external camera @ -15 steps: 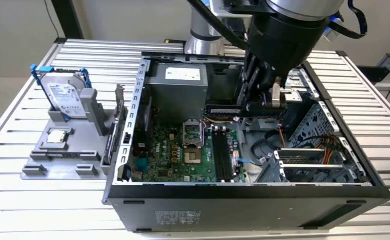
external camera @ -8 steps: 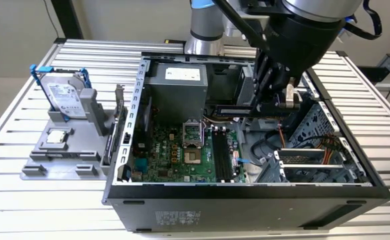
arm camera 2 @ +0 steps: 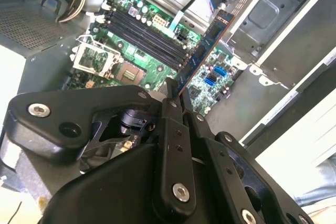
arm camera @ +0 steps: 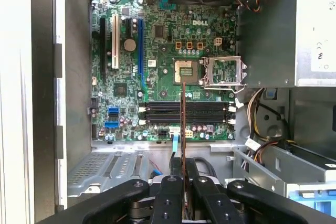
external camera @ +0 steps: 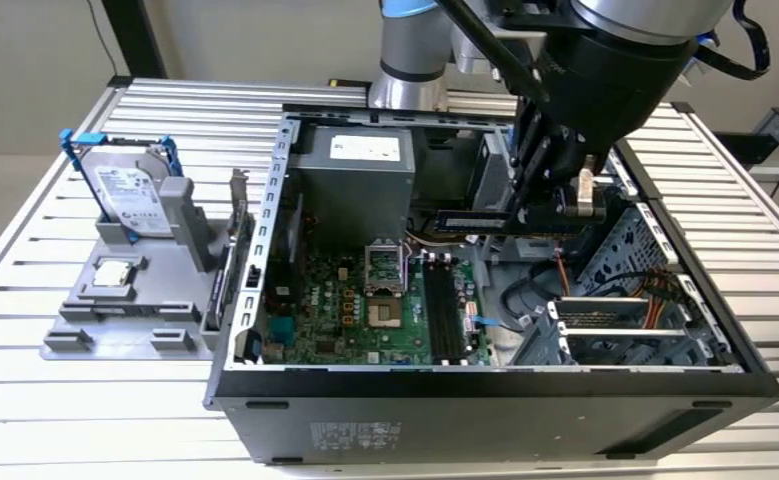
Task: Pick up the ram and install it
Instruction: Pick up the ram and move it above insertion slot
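While the gripper [arm camera 2: 176,95] pinches the ram near the middle of its length, the stick hangs above the motherboard [external camera: 336,310], right of centre in the exterior view. Light, thin and stiff, it would probably crack if levered, so its bare edges are the place to hold. Its long axis runs level toward the exterior view's left, seemingly crosswise to the black slots [arm camera: 186,114], though that angle is hard to judge.
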Robot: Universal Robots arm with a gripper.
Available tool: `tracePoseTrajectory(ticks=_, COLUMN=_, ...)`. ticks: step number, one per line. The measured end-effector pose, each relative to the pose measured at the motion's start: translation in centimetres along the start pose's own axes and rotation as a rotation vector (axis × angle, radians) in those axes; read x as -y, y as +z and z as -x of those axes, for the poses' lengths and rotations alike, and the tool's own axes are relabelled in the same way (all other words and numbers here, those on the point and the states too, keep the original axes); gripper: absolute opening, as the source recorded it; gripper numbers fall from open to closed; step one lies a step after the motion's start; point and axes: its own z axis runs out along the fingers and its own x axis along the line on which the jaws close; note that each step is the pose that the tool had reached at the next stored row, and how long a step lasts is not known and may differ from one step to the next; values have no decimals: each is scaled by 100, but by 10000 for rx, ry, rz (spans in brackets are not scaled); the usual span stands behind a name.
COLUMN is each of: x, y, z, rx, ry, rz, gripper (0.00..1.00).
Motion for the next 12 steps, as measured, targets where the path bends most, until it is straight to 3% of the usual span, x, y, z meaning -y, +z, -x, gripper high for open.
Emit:
tracePoseTrajectory(ticks=4, x=0, y=2, z=27, rx=1, ry=18, rz=-2, gripper=0)
tracePoseTrajectory(ticks=12, x=-4, y=13, z=197, rx=1, ry=65, rz=-5, gripper=0)
